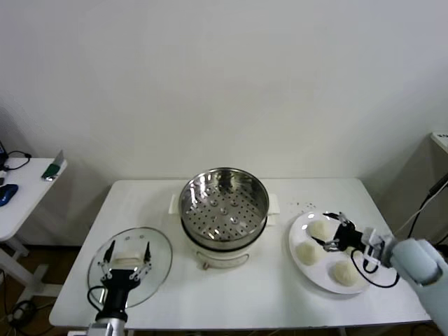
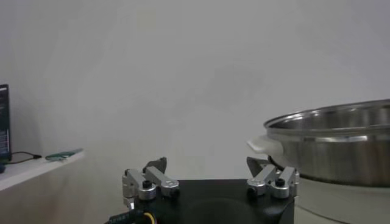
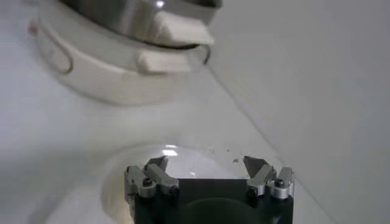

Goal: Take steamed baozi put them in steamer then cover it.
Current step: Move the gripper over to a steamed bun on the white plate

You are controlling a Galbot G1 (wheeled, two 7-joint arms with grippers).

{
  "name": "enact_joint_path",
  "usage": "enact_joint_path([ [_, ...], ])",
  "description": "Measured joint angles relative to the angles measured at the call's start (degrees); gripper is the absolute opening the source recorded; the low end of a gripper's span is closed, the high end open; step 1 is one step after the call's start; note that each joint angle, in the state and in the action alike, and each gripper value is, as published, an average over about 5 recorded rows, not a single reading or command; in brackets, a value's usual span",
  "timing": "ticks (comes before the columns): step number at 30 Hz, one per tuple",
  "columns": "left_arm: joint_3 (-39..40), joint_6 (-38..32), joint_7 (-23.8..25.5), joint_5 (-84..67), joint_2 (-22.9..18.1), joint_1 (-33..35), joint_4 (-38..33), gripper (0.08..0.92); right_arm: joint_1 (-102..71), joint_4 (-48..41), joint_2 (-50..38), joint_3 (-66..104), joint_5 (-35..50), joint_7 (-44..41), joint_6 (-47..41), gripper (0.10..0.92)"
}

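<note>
A side desk [image 1: 24, 189] carrying small items was seen beyond the left edge of the white table [image 1: 238, 294]. Near the front left corner of the tabletop the glass cover [image 1: 157, 269] was laid flat, its cream bar handle [image 1: 127, 260] facing up. The left gripper [image 1: 126, 264] was held over that handle with its jaws spread wide and nothing between them; the fingertips were well above the handle, not touching it. In the left wrist view the same gripper [image 2: 207, 173] was shown empty, with the steamer [image 2: 332, 143] off to one side. At the middle of the tabletop, toward the back edge, the steamer [image 1: 224, 203] was seen uncovered, its perforated steel basket sitting on the white pot base with nothing inside. Near the right edge a white plate [image 1: 304, 262] was placed, and four buns [image 1: 308, 252] were resting on it. The right gripper [image 1: 334, 231] was positioned low over the plate among the buns, jaws fully apart, gripping nothing. In the right wrist view its fingertips [image 3: 157, 164] were seen above the plate [image 3: 113, 182], with the steamer base [image 3: 103, 73] beyond.
</note>
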Motion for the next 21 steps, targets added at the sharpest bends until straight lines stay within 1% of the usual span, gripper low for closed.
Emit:
enact_joint_path([
  [4, 0.0, 0.0, -0.1, -0.1, 0.4, -0.3, 0.5, 0.823, 9.9, -4.2, -1.5, -9.7, -2.6, -5.6, 0.2, 0.823],
  [9, -0.2, 0.2, -0.3, -0.5, 0.9, -0.5, 1.0, 0.823, 21.8, -9.8, -1.3, -22.0, -4.5, -10.5, 0.5, 0.823],
  [15, -0.1, 0.8, -0.7, -0.8, 1.4, -1.1, 1.4, 0.823, 34.2, -16.5, 1.7, -36.4, -4.8, -13.9, 0.5, 0.823],
  [21, -0.7, 1.2, -1.0, -1.0, 1.6, -1.6, 1.4, 0.823, 41.9, -22.7, 6.2, -46.0, -4.7, -15.5, 0.5, 0.823],
])
